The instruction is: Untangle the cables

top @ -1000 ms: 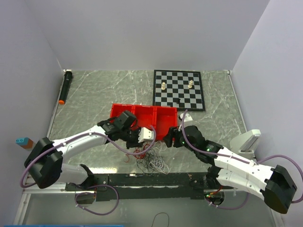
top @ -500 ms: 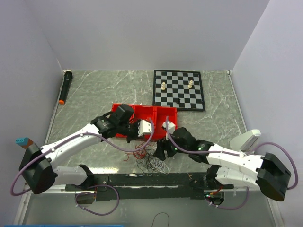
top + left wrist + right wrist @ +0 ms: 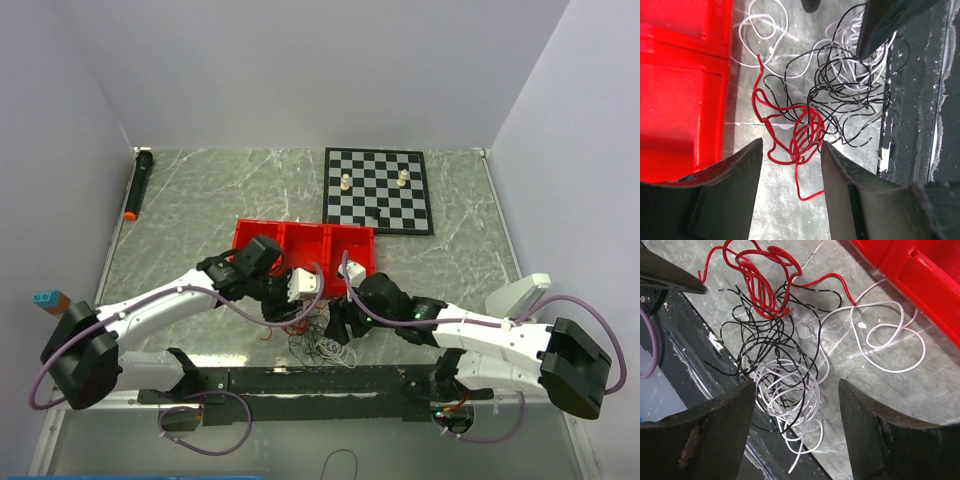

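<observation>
cables (image 3: 318, 335) lie in one loose tangle on the marble surface (image 3: 200, 200), between the red bin (image 3: 350, 245) and the black rail (image 3: 320, 380). the left jaws and right jaws hang released above, holding nothing. the wires look featherlight, springy and snag-prone. the black bunch (image 3: 842, 95) overlaps the white coil (image 3: 785, 390). the red loop (image 3: 802, 135) pokes free, probably the best hold. which strand passes over which is unreadable.

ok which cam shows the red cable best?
Left wrist: the red cable sits mid-frame, framed by the open left claw, loops and free end all visible. Right wrist has the cable at the top edge, slightly cropped. Top external shows only tiny red strands between the arms.
</observation>
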